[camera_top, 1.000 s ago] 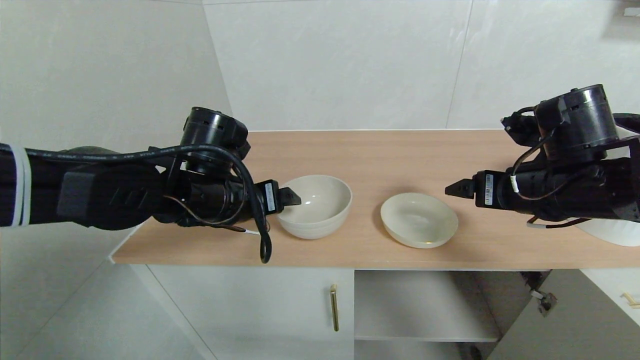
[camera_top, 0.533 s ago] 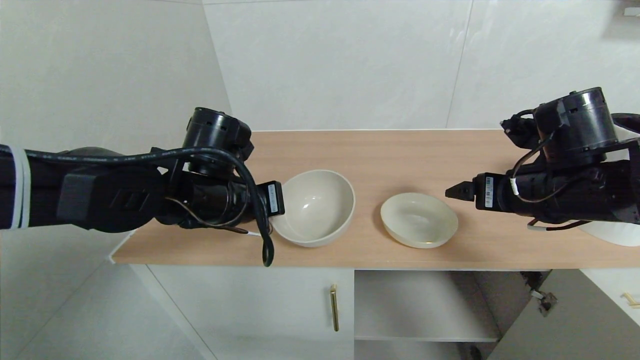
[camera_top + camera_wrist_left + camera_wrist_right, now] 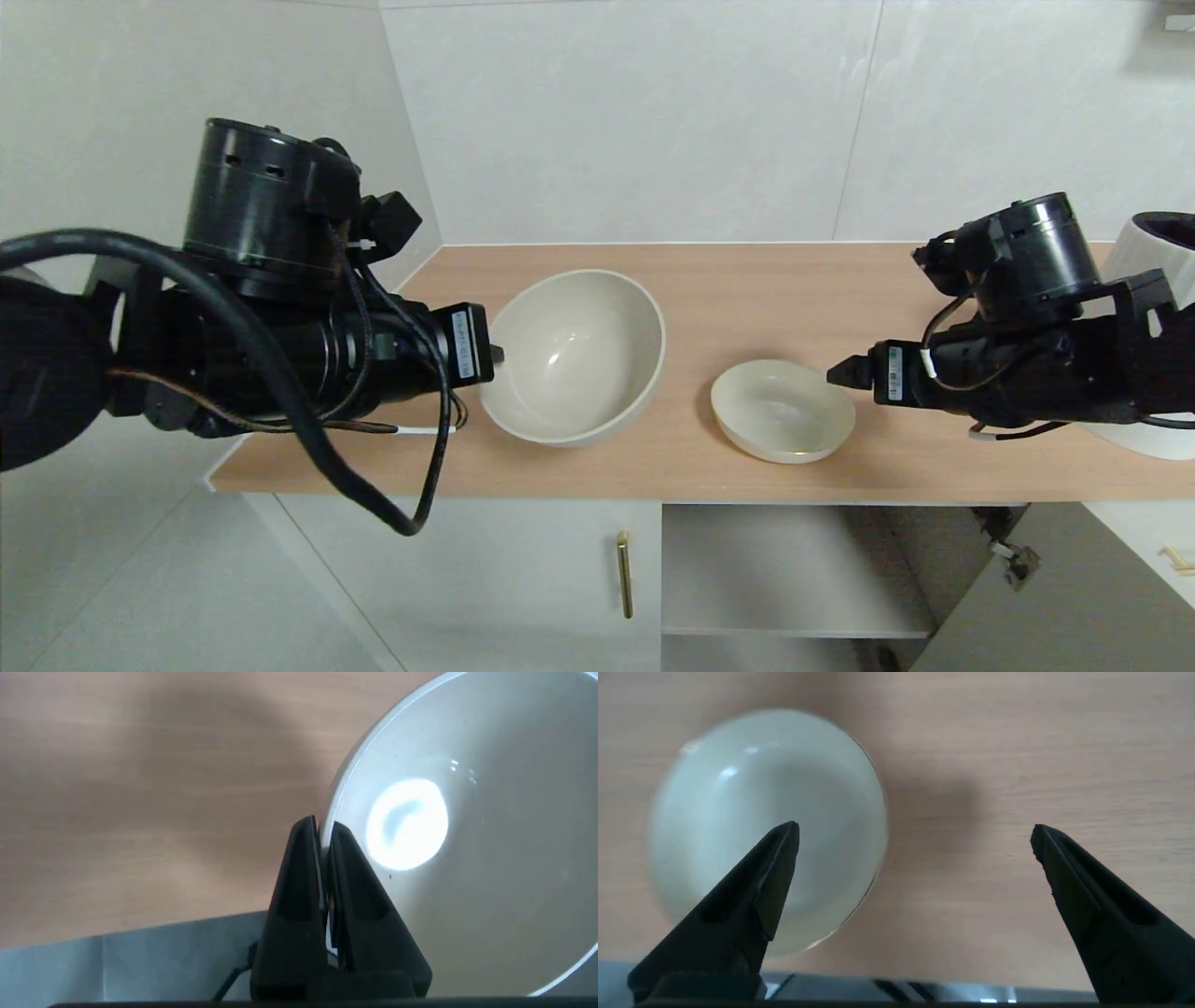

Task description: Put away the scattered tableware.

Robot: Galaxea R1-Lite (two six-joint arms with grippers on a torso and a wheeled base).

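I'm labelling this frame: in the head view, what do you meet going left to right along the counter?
The left gripper → the deep bowl its jaws grip → the shallow bowl → the right gripper → a white container.

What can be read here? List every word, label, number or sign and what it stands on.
Left sticker, just behind the left tool: print too small to read.
Right sticker, just behind the right tool: print too small to read.
No text on the large bowl, the small bowl or the counter.
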